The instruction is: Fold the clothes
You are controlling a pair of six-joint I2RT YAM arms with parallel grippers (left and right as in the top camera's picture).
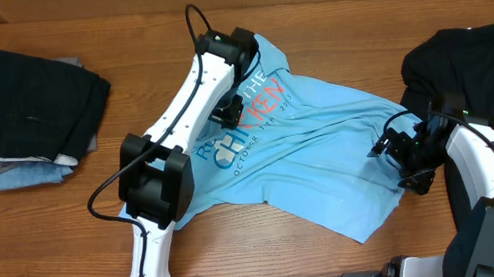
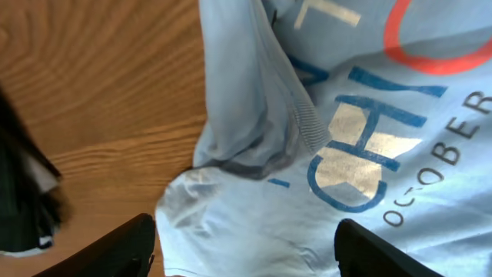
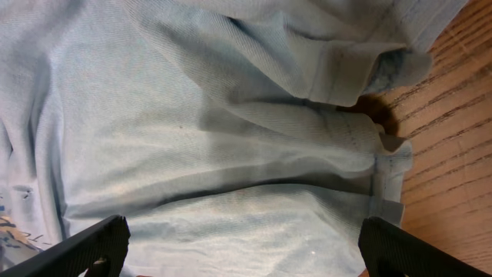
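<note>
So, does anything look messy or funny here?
Yes. The blue T-shirt lies crooked and wrinkly on the table, with one hemmed edge folded over itself. Nothing looks torn or spilled.

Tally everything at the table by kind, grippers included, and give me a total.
Light blue T-shirt, spread out: 1
Stack of folded garments: 1
Loose black garment: 1
Grippers: 2, the left gripper and the right gripper
Total: 5

White arms [image 1: 191,95], black joints [image 1: 155,177], black cables [image 1: 193,24].
</note>
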